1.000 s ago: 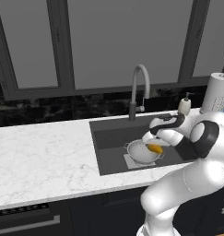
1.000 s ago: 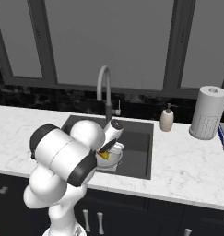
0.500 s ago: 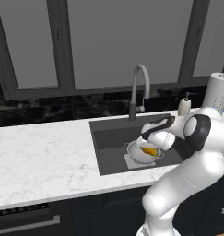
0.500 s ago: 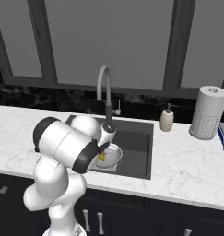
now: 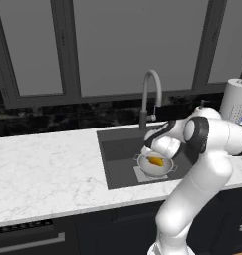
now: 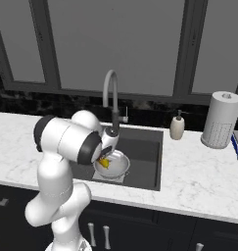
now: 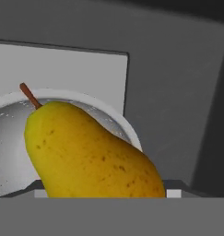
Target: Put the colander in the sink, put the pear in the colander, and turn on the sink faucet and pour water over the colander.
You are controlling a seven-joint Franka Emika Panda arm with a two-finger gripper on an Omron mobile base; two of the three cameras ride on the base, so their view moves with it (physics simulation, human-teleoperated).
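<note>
Right at the pincer (image 5: pixel 157 153), held between its tips, is the pear (image 7: pixel 95 152). The jaws clamp it, though the white wrist covers the tips from both base views.

The pear is yellow-orange with small brown freckles and a thin reddish-brown stem, and it is on its side. It is held above the colander (image 7: pixel 7 138), a silvery perforated bowl with a pale rim directly beneath the pincer. From the left base view the robot's own forearm crosses just above the bowl's far edge.

Under the colander is a pale grey square patch (image 7: pixel 62 69) on the floor of the sink (image 5: pixel 117 164), whose dark grey walls rise around the pincer on all sides.

Just behind the pincer stands the sink faucet (image 6: pixel 110 98), a tall grey gooseneck, its spout curving over toward the basin; no water shows.

Farther off to the pincer's right, on the white marbled counter (image 6: pixel 199 181), stand a small cream soap dispenser (image 6: pixel 177 127) and, beyond it, a paper towel roll (image 6: pixel 220 120). To the pincer's left the counter runs on.

Behind everything a black backsplash (image 5: pixel 43 119) runs under large dark-framed windows (image 5: pixel 132 45); dark cabinets (image 6: pixel 140 230) sit below the counter.
</note>
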